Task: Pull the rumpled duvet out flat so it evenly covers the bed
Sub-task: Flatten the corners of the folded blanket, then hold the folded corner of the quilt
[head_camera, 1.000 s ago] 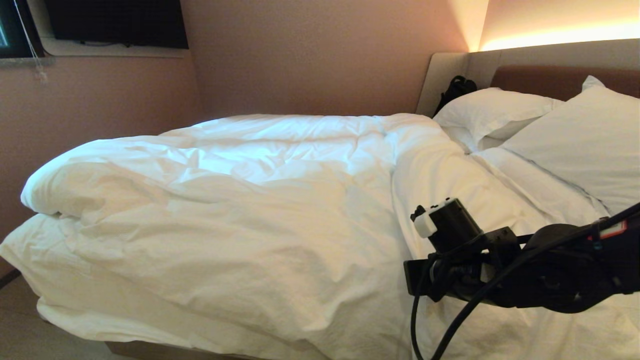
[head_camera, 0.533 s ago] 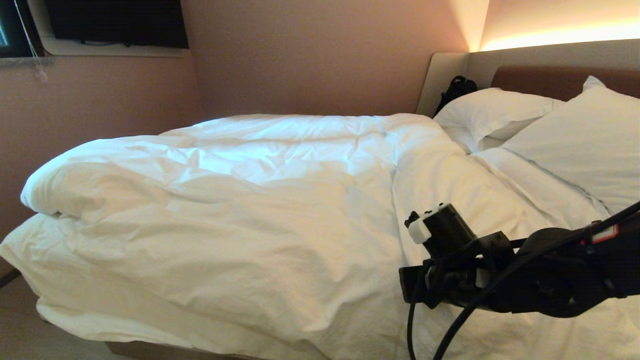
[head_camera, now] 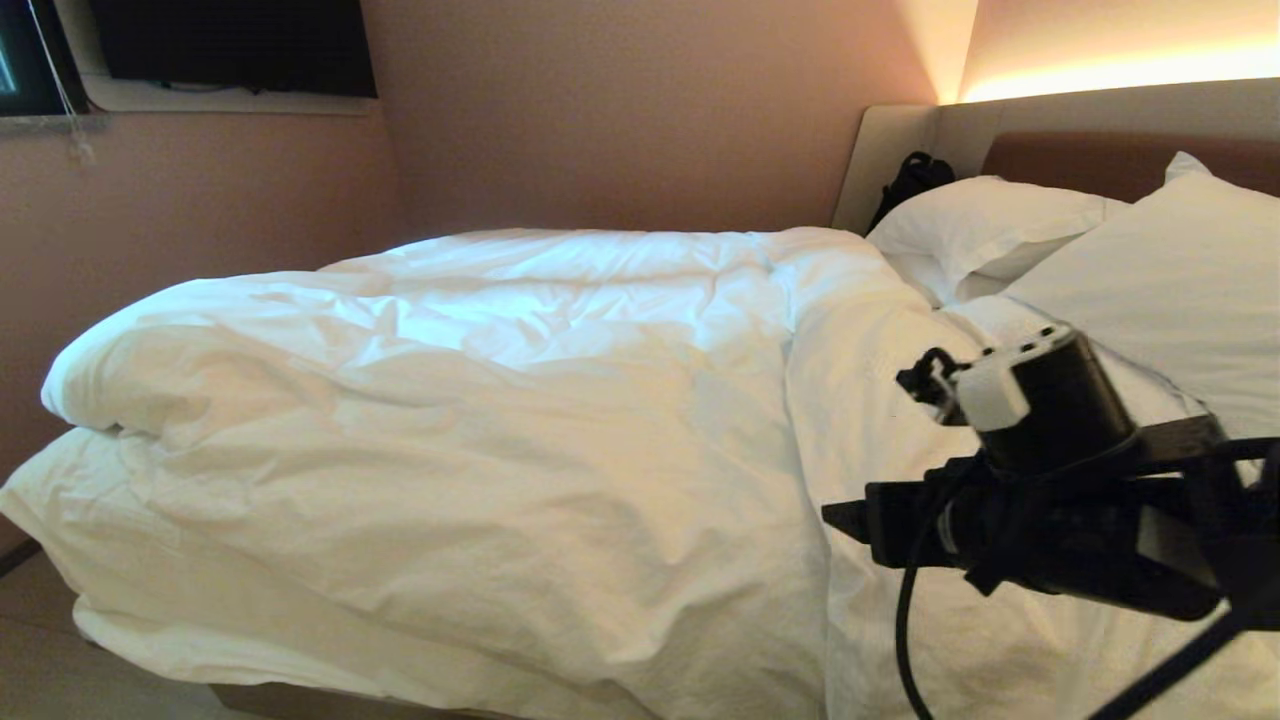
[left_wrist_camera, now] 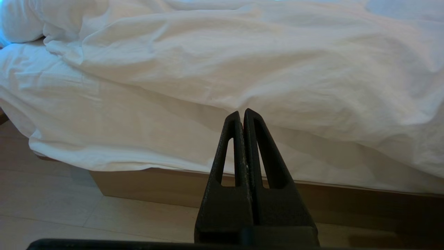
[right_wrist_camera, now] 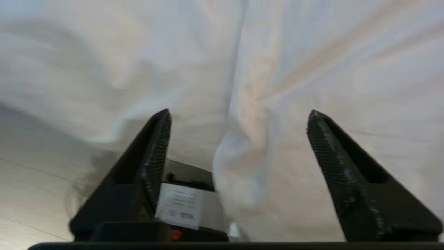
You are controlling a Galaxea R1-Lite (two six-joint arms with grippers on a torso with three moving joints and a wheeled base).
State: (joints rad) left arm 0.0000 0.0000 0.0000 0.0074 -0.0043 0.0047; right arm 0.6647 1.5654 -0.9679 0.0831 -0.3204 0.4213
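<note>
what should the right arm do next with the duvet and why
Probably bring the right gripper down onto the fold of duvet in front of its open jaws and close, since the duvet lies bunched toward the foot of the bed.

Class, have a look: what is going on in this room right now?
A two-armed robot is making a bed. The white duvet lies rumpled and bunched across it, not yet flat, with pillows at the headboard. The right claw is open wide over a fold of the duvet, gripping nothing. The left claw is shut, parked low by the bed's near edge.
</note>
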